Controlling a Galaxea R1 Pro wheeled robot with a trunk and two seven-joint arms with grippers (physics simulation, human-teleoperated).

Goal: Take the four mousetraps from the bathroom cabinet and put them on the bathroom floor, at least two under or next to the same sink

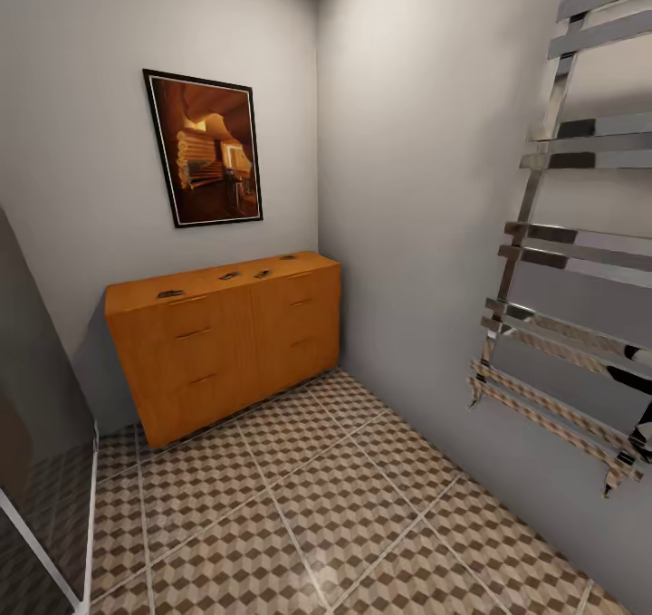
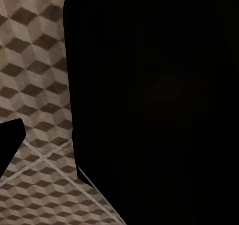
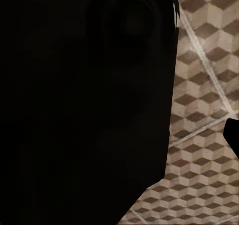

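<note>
Four small dark-wired mousetraps (image 1: pixel 170 293) lie spread along the top of the orange-brown cabinet (image 1: pixel 226 343) in the corner, far across the cube-patterned bathroom floor (image 1: pixel 308 515); I cannot tell either gripper's opening

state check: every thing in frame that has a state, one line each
cabinet: drawers all shut, standing in the corner.
mousetraps: four small dark items lying flat on the cabinet top, none on the floor; too small to tell if set.
framed picture: hanging on the wall above the cabinet.
towel rail: bare.
</note>
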